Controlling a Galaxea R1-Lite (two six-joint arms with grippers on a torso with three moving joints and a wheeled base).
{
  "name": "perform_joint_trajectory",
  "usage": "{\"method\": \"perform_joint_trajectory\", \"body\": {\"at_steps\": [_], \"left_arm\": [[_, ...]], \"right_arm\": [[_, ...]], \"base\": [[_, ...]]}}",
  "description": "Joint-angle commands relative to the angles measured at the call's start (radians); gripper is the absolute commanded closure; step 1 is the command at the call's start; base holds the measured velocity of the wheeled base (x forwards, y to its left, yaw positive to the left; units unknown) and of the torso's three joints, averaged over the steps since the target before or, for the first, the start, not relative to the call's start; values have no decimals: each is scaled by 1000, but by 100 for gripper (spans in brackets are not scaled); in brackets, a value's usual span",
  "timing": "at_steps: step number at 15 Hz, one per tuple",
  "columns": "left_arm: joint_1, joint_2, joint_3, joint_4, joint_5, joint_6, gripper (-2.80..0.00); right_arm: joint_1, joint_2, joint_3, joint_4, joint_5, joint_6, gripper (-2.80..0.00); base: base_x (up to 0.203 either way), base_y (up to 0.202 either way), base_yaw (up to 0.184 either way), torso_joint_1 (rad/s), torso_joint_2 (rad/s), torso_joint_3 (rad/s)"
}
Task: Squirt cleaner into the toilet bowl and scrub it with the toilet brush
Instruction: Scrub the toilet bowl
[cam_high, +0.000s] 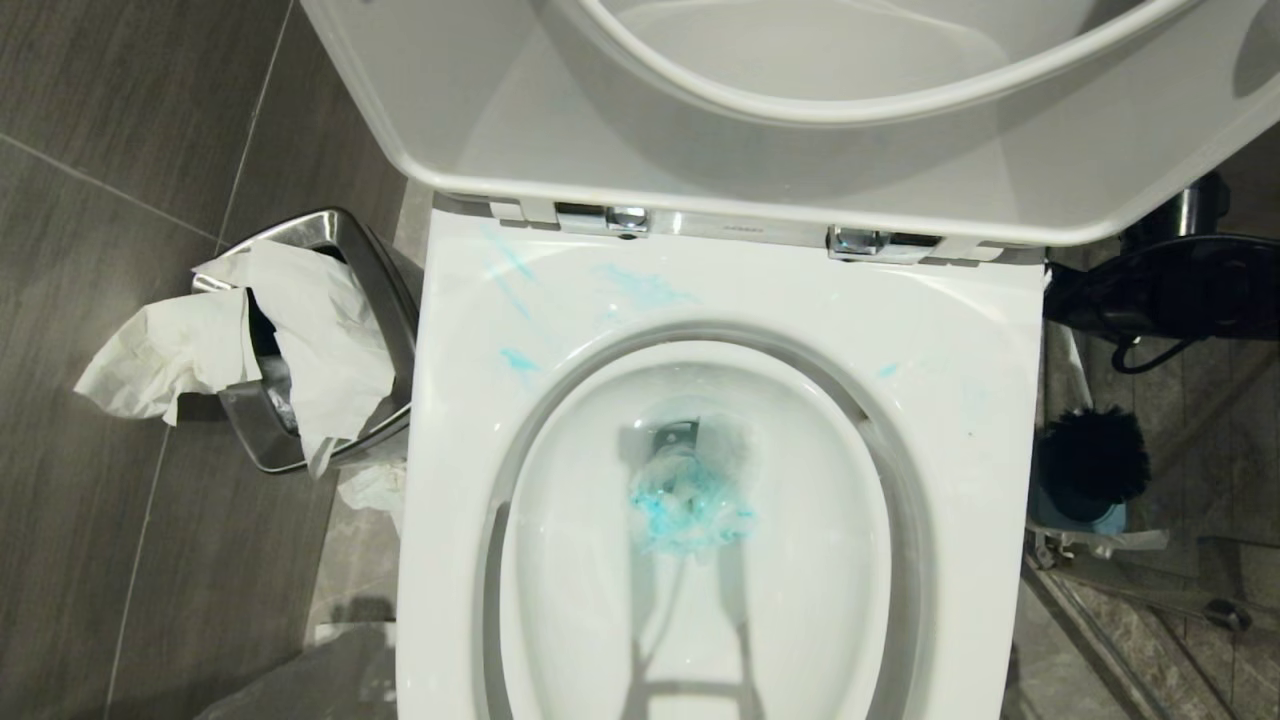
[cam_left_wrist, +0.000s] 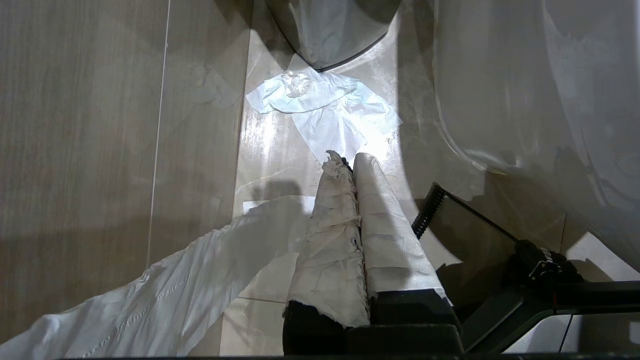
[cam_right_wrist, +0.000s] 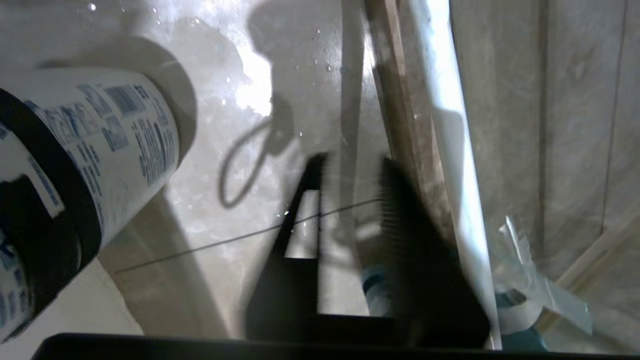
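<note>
The floor (cam_high: 120, 420) was laid with large dark grey tiles and thin pale grout lines. A steel waste bin (cam_high: 385, 300), stuffed with crumpled white paper (cam_high: 300, 330), was set on it. Bright light was reflected off paler, glossy tiles (cam_left_wrist: 270, 145), where a tissue (cam_left_wrist: 330, 107) was spread.

A steel waste bin (cam_high: 300, 400) stuffed with crumpled white paper (cam_high: 240, 340) stands on the dark tiled floor (cam_high: 100, 200). A flattened tissue (cam_left_wrist: 325, 110) lies on pale tiles; a printed white cylinder (cam_right_wrist: 100, 145) stands elsewhere
</note>
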Motion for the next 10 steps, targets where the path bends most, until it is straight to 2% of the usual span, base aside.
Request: {"method": "perform_joint_trajectory", "body": {"at_steps": [1,3,7,10], "left_arm": [[0,0,0,0,0,0,0],[0,0,0,0,0,0,0],[0,0,0,0,0,0,0],[0,0,0,0,0,0,0]], "right_arm": [[0,14,-26,2,-2,1,-280],[-16,21,-45,42,1,32,-280],[-33,40,-138,210,5,178,-280],[-59,43,-139,226,5,192,-280]], "base": [[0,0,0,0,0,0],[0,0,0,0,0,0],[0,0,0,0,0,0],[0,0,0,0,0,0]]}}
